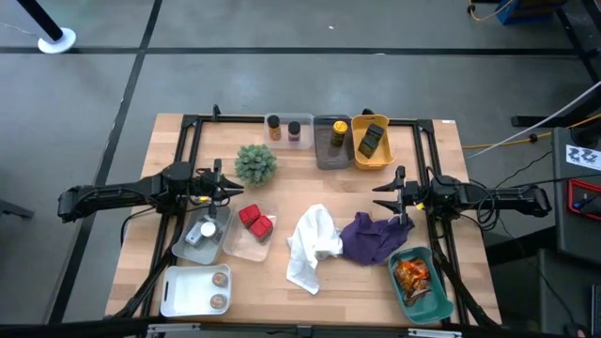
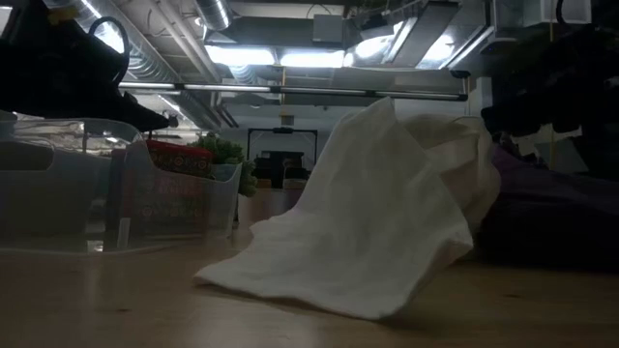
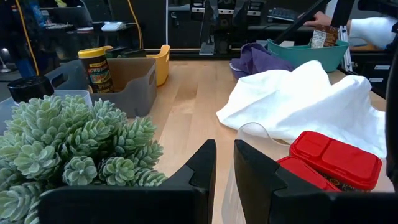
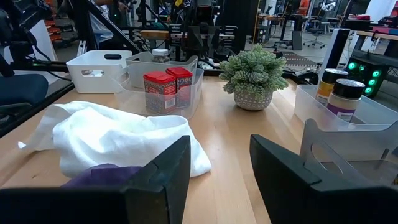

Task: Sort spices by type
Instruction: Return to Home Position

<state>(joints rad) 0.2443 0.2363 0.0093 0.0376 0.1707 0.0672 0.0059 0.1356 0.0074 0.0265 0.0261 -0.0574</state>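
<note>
Seven bins on table point(image 1: 310, 188). Two discs point(image 1: 219, 279) in white bin point(image 1: 174, 286); one clear jar point(image 1: 208, 228) in clear bin point(image 1: 188, 252); red tins point(image 1: 254, 221) in second clear bin point(image 1: 239, 248); two jars point(image 1: 273, 127) in far clear bin point(image 1: 284, 139); yellow-capped jar point(image 1: 339, 131) in grey bin point(image 1: 329, 157); dark tins point(image 1: 372, 139) in yellow bin point(image 1: 371, 164); orange packets point(image 1: 411, 274) in green bin point(image 1: 437, 300). Left gripper point(image 3: 224, 149) beside plant point(image 1: 255, 162), jaws narrowly apart, empty. Right gripper point(image 4: 219, 146) by purple cloth point(image 1: 371, 239), jaws apart, empty.

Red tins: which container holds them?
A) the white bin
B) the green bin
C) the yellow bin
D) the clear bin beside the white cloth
D: in the high view the red tins lie in the clear bin just left of the white cloth.
</note>
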